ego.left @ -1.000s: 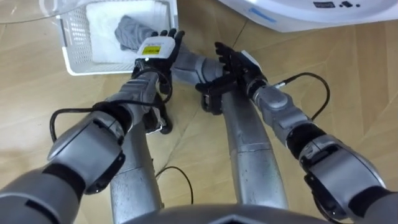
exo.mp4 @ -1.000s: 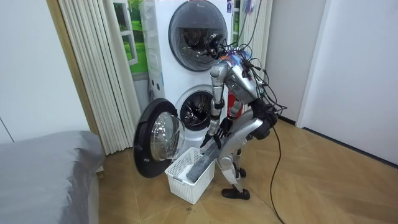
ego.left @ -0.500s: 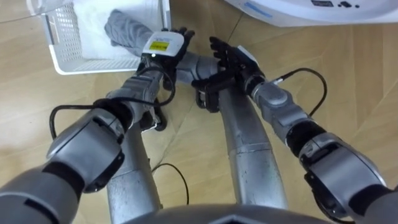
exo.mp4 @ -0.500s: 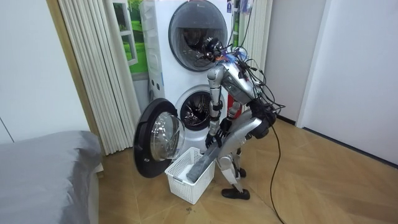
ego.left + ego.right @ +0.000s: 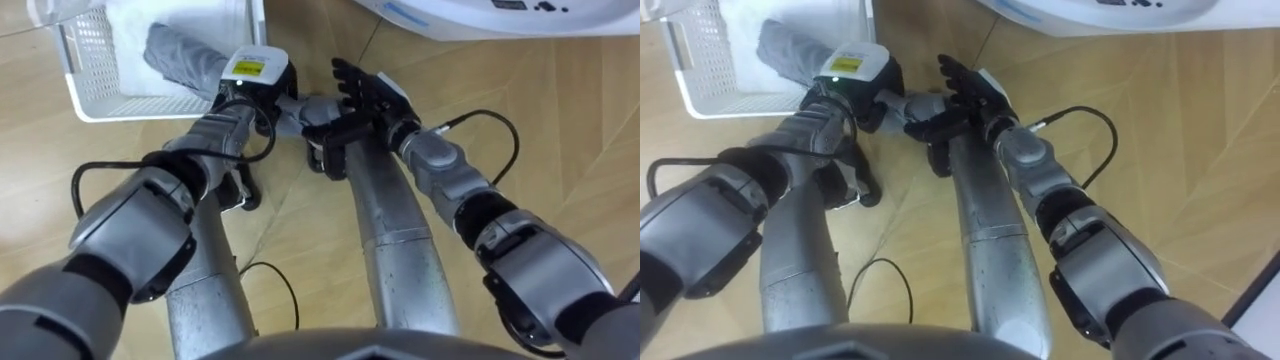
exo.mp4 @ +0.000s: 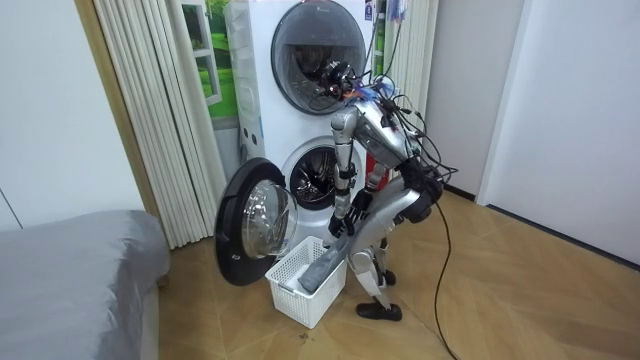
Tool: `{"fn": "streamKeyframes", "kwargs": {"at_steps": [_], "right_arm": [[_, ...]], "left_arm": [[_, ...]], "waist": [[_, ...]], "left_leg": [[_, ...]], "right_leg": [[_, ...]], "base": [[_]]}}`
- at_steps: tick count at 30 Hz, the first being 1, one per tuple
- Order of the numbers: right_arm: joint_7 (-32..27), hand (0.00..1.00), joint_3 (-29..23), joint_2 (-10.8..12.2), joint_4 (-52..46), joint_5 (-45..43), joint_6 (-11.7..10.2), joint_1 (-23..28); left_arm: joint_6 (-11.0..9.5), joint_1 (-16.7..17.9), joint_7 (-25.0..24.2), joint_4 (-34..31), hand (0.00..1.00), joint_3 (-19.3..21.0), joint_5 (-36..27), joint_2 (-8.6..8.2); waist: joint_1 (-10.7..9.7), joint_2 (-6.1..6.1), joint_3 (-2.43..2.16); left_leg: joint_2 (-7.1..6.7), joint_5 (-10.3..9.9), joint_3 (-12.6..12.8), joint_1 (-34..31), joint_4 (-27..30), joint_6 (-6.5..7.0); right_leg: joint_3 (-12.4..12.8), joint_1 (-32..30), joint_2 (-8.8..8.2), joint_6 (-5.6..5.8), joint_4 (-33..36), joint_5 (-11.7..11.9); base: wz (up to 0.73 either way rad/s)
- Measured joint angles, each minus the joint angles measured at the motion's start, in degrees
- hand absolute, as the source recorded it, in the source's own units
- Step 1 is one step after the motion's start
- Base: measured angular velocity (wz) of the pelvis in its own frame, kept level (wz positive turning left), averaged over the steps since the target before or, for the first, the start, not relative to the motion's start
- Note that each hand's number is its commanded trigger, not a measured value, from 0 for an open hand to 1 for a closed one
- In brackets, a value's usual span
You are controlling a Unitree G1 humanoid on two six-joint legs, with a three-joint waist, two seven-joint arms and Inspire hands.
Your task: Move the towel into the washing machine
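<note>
Towel (image 5: 178, 52): grey, bunched, lying in the white basket (image 5: 88, 55), upper left of the eye views. Not in the machine yet.

Left hand (image 5: 256, 72): at the basket's near corner, over the towel's middle. The back of the hand faces the camera, so I can't tell how its fingers are set or whether they touch the cloth.

Right hand (image 5: 368, 92): upper centre of frame, just beside the left hand, over the wood floor (image 5: 560, 150). Its fingers (image 5: 345, 75) are straight, slightly spread and hold nothing.

Room view: the robot stands bent forward at the waist, both arms hanging down toward the basket. The basket sits on the floor between its feet and the open door (image 6: 255, 222) of the lower washing machine (image 6: 318, 180). The door is swung out to the room view's left and the drum is exposed. The upper machine (image 6: 310, 45) is stacked on top with its door closed. Bed (image 6: 70, 270) with a grey cover at lower left of frame, well apart from the basket.
</note>
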Motion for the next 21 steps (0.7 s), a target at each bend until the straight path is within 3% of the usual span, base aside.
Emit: {"fn": "streamKeyframes", "kwargs": {"at_steps": [5, 14, 21], "right_arm": [[-0.05, 0.00, 0.04, 0.00, 2.14, 1.54, 0.00, -0.05], [0.92, 0.00, 0.22, -0.54, 5.02, -0.83, 0.66, 2.52], [1.33, 0.00, 1.10, -2.17, 5.23, -1.72, 3.12, 5.55]], "left_arm": [[-0.32, 0.90, 0.02, -0.01, 1.00, -0.41, 0.24, -0.31], [-1.28, 4.45, 0.11, 0.43, 1.00, -0.32, 0.74, 0.09], [-1.71, 5.66, 2.04, 0.40, 1.00, 1.46, 0.35, 0.38]], "waist": [[0.95, 0.01, 0.00], [1.81, 0.17, -0.03], [5.40, 0.44, -0.11]], "left_leg": [[-0.10, 0.00, 0.05, 1.63, -0.08, 0.00], [-0.67, 0.50, 0.14, 9.74, -4.02, -0.15], [-1.16, 0.82, 0.54, 18.62, -8.29, -0.18]], "right_leg": [[0.06, 1.63, 0.00, 0.04, 0.01, -0.08], [-0.13, 9.89, -0.10, 0.42, -3.89, 0.36], [-0.45, 18.69, -0.26, 0.76, -7.71, 0.33]], "base": [[0.01], [0.01], [0.01]]}}
